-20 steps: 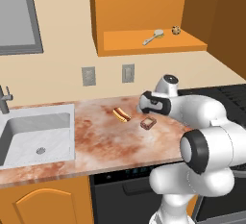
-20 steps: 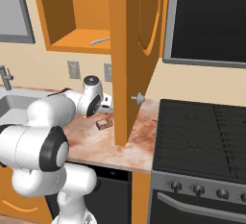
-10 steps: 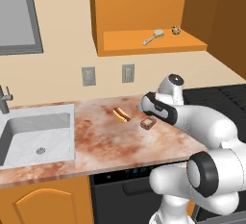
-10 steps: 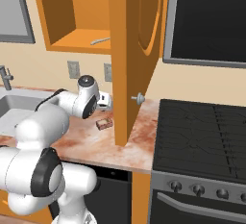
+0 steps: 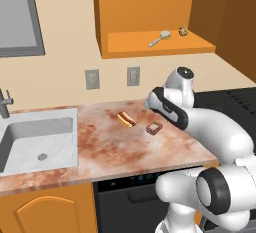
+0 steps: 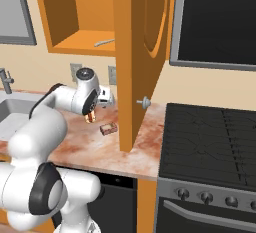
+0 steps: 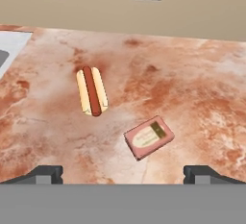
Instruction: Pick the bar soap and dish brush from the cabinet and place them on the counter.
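Two-finger dark gripper (image 7: 123,172) spread wide, nothing between the tips, hanging above the mottled reddish-brown and cream marble-look counter (image 5: 110,152). Flat rectangular bar soap, pink centre with a grey-brown rim (image 7: 149,137), lies flat on the counter, just beside the hot dog in a bun (image 7: 92,96) but apart from it, bare marble on all sides, well back from the front edge. Slim pale grey-white dish brush with round head (image 5: 160,39) lies on the shelf of the orange-brown wooden wall cabinet (image 5: 150,44), near the shelf's front lip, with the small round speckled brown-white item (image 5: 183,31) off to its right. Arched cabinet door (image 6: 137,62) stands swung open, its edge hanging out over the counter right of the soap. Inset white sink (image 5: 37,142) sits far left, well apart from the soap.
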